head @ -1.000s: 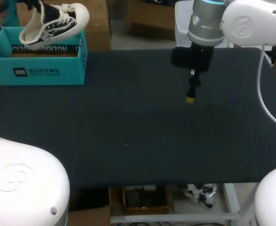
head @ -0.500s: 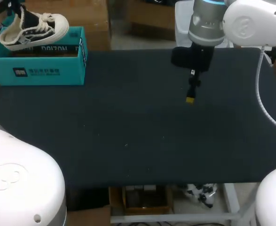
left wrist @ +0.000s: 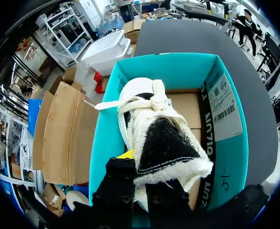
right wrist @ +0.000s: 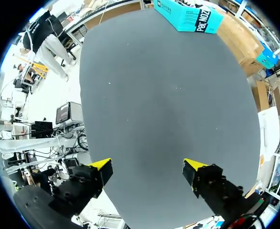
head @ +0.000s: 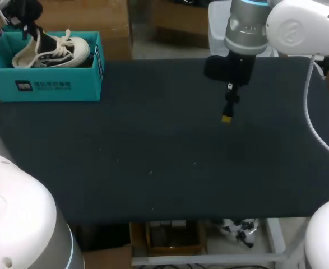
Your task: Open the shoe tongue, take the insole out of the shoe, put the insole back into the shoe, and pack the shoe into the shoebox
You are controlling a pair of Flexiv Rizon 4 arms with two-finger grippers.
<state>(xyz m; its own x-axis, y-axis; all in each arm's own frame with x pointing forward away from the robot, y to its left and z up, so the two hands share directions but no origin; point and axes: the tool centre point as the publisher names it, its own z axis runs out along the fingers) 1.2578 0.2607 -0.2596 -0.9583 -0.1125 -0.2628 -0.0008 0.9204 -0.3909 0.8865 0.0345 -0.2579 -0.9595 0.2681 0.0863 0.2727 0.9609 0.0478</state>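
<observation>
A black-and-cream lace-up shoe (head: 53, 51) lies inside the open teal shoebox (head: 46, 85) at the table's far left corner, toe toward the right. My left gripper (head: 27, 23) is over the box's left end, shut on the shoe's tongue. In the left wrist view the shoe (left wrist: 154, 124) stretches ahead of that gripper (left wrist: 147, 179), between the teal shoebox walls (left wrist: 178, 71), its fleece-edged tongue between the dark fingers. My right gripper (head: 227, 115) hangs open and empty above the table's far middle. From its wrist, the right gripper (right wrist: 147, 171) shows bare table ahead and the shoebox (right wrist: 187, 18) far off.
The dark table (head: 164, 162) stretches from the box to the right edge. Cardboard boxes stand just beyond the far edge behind the shoebox.
My left gripper has carried the shoe leftward and down, from above the box's rim into the box. The right arm has stayed still.
</observation>
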